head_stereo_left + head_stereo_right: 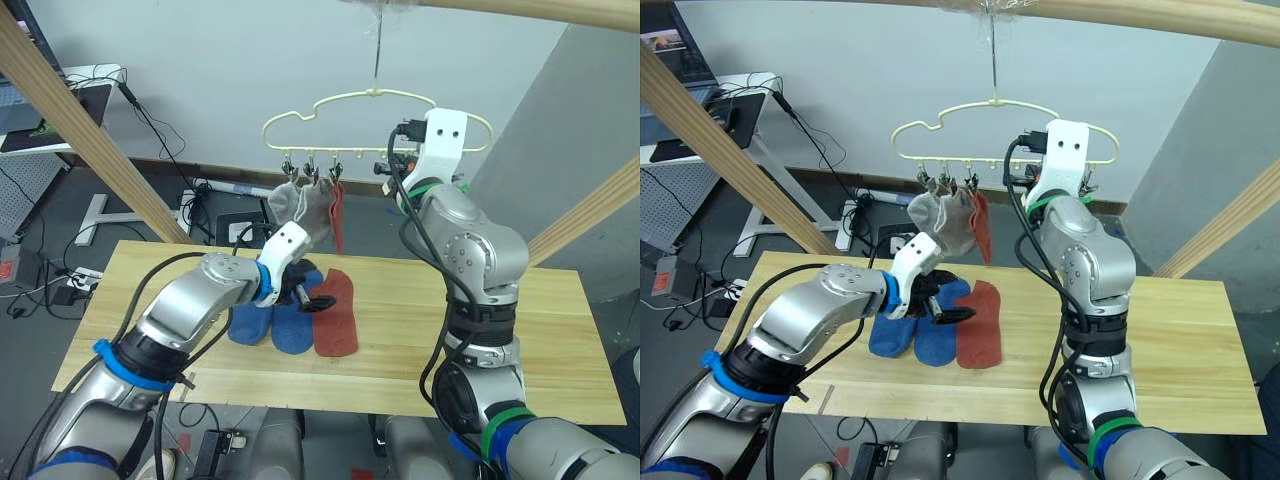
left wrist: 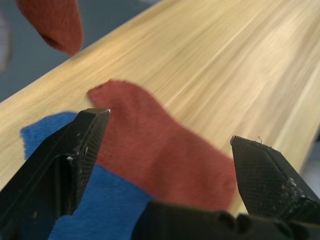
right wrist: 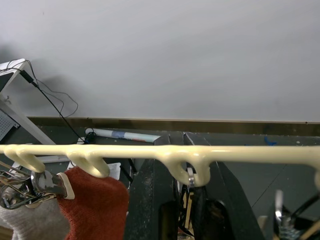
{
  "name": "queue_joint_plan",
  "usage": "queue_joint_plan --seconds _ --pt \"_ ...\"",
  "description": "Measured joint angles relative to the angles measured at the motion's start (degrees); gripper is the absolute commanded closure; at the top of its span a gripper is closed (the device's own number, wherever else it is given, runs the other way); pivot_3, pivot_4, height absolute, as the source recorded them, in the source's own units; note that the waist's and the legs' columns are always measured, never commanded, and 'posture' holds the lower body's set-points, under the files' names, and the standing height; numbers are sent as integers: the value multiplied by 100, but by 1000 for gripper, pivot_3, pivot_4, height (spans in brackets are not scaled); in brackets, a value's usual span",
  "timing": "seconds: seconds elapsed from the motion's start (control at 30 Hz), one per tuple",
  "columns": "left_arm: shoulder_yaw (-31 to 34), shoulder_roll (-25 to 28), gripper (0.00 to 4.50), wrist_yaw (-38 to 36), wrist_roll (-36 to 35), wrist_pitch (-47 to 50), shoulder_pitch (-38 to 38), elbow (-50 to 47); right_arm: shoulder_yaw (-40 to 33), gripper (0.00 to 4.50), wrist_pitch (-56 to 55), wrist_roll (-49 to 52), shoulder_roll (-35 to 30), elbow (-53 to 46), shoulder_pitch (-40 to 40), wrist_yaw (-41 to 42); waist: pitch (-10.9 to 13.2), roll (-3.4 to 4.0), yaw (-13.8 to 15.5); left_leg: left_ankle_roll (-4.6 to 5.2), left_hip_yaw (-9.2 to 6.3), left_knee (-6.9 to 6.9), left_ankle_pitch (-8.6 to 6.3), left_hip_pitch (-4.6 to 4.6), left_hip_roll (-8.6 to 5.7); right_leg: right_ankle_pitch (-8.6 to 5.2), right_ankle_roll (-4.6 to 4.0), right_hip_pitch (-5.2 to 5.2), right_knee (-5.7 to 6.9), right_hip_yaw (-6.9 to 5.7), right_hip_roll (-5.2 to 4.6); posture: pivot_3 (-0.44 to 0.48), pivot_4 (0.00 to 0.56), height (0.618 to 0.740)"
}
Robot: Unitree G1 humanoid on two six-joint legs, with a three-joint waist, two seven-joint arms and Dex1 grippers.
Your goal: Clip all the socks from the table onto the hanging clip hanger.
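3 socks flat on table

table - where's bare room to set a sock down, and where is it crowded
Bare wood runs along the table on the robot's right, beyond the red sock, and along the near edge. It is crowded at left centre: two blue socks beside the red one, with the open left gripper over them.

three socks lie side by side on the desk, left of its middle, toward the far edge. the left hand hovers just over them. beyond the desk's far edge hangs the clip hanger, with three more socks clipped under its left part. the right hand is raised at the hanger's right part.
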Motion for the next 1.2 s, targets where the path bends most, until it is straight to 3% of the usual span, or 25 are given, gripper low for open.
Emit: queue_joint_plan --seconds 0.33,0.77,1.2 --pt "-587 -1152 34 -34 1021 -418 -331 1713 -51 4500 96 9 44 -38 -62 -56 1 2 -13 1 -6 16 1 -26 0 1 -1 -14 2 -5 -1 37 304 740" --pt "-502 -1810 34 -202 1584 -596 -701 2788 -111 4500 199 35 85 -94 -67 -120 1 2 -12 1 -10 25 1 -23 -2 1 -1 -6 8 -9 -2 18 318 740" --pt "-512 -1847 3929 -533 1955 -576 -734 2911 -158 4500 322 38 96 -240 -67 -192 2 3 -19 1 -11 24 1 -23 -2 1 -1 -6 8 -9 -1 8 325 740"
